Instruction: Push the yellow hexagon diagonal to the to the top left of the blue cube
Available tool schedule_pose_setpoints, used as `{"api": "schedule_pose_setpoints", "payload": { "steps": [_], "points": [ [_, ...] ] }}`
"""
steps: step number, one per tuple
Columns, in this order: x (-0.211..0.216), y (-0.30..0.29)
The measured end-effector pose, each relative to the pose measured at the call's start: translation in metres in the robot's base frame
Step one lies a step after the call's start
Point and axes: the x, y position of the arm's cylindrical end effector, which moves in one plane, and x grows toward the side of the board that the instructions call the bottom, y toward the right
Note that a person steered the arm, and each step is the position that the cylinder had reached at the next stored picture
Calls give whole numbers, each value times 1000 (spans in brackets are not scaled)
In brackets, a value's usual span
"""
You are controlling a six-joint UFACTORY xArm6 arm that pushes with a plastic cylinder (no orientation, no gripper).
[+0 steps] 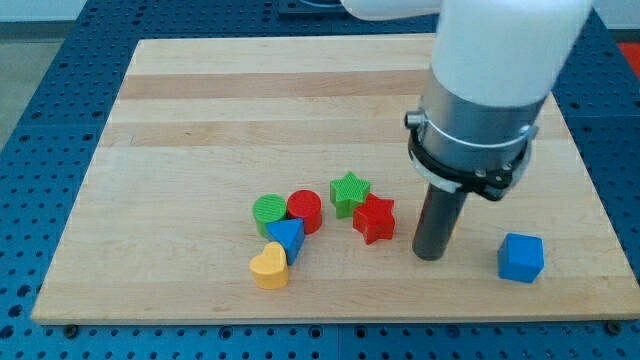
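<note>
The blue cube (521, 257) sits at the view's lower right on the wooden board (200, 120). The only yellow block that shows is heart-shaped (269, 267), at the lower middle-left; no yellow hexagon is visible. My tip (430, 256) rests on the board between the red star (375, 218) and the blue cube, touching neither. It is a short way right of the red star and well left of the cube. The wide white and grey arm body hides the board above the rod.
A green cylinder (268, 213), red cylinder (305, 210) and blue triangle (286, 236) cluster just above the yellow heart. A green star (350, 192) sits up-left of the red star. The board's bottom edge runs close below the heart and cube.
</note>
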Motion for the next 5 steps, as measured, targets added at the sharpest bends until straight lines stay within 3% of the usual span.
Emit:
{"api": "schedule_pose_setpoints", "payload": {
  "steps": [2,4,5],
  "points": [
    [-33,6],
    [-41,67],
    [-60,62]
  ]
}}
